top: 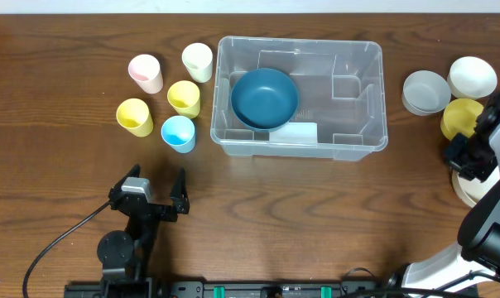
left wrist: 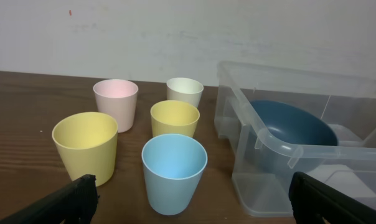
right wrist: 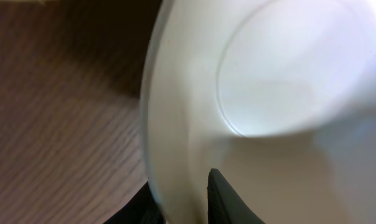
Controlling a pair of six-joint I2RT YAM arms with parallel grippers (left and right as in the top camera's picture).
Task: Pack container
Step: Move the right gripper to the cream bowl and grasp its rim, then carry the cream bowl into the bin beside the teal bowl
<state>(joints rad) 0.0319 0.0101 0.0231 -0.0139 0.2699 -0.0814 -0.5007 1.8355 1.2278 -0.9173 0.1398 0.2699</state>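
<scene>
One container, open side up, long axis left-right, left hand wide open, empty, right hand pinching white bowl

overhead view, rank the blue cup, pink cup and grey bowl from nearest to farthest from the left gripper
1. blue cup: just beyond the left gripper, at the front of the cup cluster.
2. pink cup: at the back left of the same cluster.
3. grey bowl: far across the table, to the right of the container.
</scene>
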